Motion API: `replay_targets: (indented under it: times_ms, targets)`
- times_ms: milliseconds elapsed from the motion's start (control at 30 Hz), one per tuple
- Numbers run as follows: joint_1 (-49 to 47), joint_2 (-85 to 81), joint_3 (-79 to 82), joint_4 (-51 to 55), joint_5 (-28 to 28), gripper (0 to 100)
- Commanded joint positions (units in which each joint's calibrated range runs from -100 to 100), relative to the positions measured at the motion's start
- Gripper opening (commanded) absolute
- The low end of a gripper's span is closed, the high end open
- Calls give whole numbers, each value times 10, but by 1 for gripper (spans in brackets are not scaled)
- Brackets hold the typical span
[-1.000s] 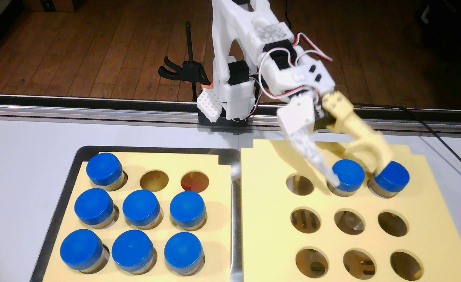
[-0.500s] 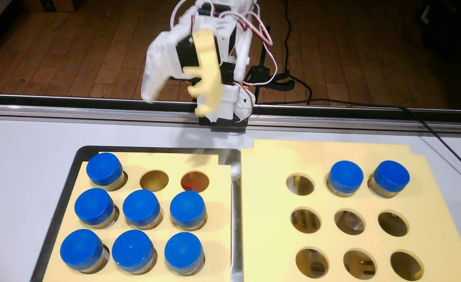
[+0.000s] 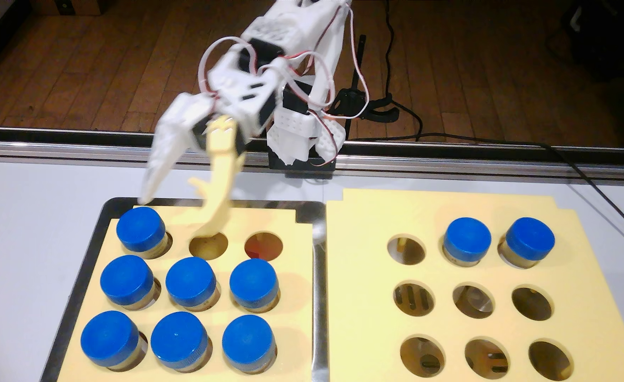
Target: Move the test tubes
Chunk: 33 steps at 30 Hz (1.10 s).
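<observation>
Several blue-capped clear test tubes stand in the left cream rack [image 3: 296, 257], which sits in a metal tray [image 3: 318, 264]. One tube [image 3: 140, 228] is at the rack's back left corner; the back middle hole [image 3: 208, 245] and back right hole [image 3: 263, 245] are empty. Two more tubes [image 3: 467, 238] [image 3: 530, 240] stand in the back row of the right cream rack [image 3: 358, 279]. My gripper [image 3: 173, 216] is open and empty. It hovers over the left rack's back row, with the white finger [image 3: 152, 180] behind the corner tube and the cream finger [image 3: 216, 216] tipped at the back middle hole. It is motion-blurred.
The right rack has several empty holes. The arm's base [image 3: 303, 147] stands at the table's far edge on a metal rail [image 3: 46, 147]. Cables [image 3: 597, 183] run along the right side of the table. A dark wooden floor lies beyond.
</observation>
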Motion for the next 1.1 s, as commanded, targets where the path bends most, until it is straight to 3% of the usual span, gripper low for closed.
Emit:
replay_targets:
  times_ms: [0,300,500,700,767,833,900,1067]
  targets:
    - [6,63,-92,-12,5,28]
    - [7,150,-162,-12,3,28]
    - [5,159,-207,-12,1,14]
    - [2,157,-248,-2,0,14]
    - [2,151,-274,30,-8,14]
    - [6,113,-341,171,-9,14]
    - [7,89,-379,232,-8,14]
    - [1,22,-464,218,-11,14]
